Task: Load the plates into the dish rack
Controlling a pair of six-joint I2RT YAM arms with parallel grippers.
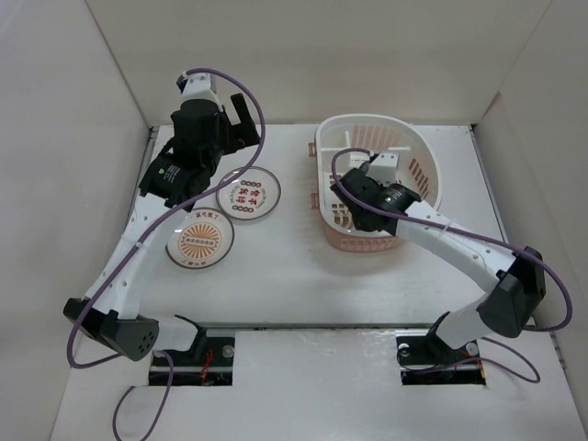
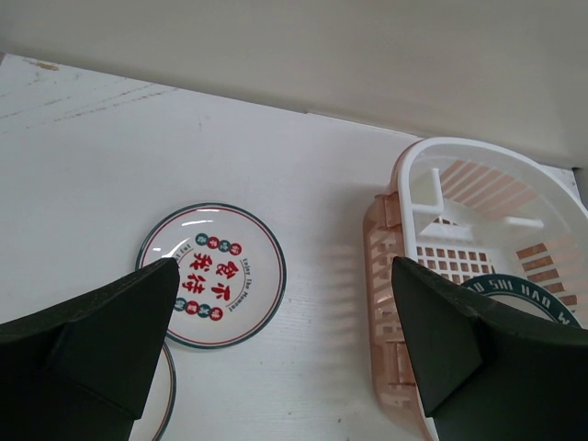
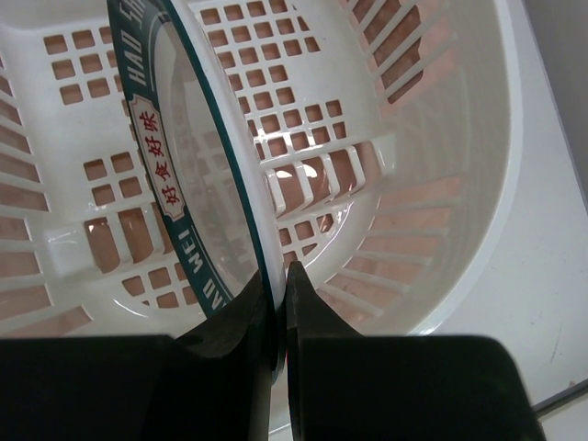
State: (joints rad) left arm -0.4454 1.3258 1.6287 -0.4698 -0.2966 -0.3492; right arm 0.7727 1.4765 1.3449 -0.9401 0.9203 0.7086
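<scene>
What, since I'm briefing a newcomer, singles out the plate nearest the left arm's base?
Left of the pink dish rack, two plates lie flat on the table. It is the nearer plate: orange sunburst centre, where its neighbour shows red-and-black characters.

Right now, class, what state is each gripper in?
Left gripper: open, holding nothing.
Right gripper: shut on the green-rimmed plate, inside the dish rack.

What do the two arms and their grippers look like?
The left arm and right arm both have white links with black joint housings, and a purple cable loops loosely along each. The left gripper and right gripper are black, with two dark wedge-shaped fingers. The left wrist carries a small greenish marking.
</scene>
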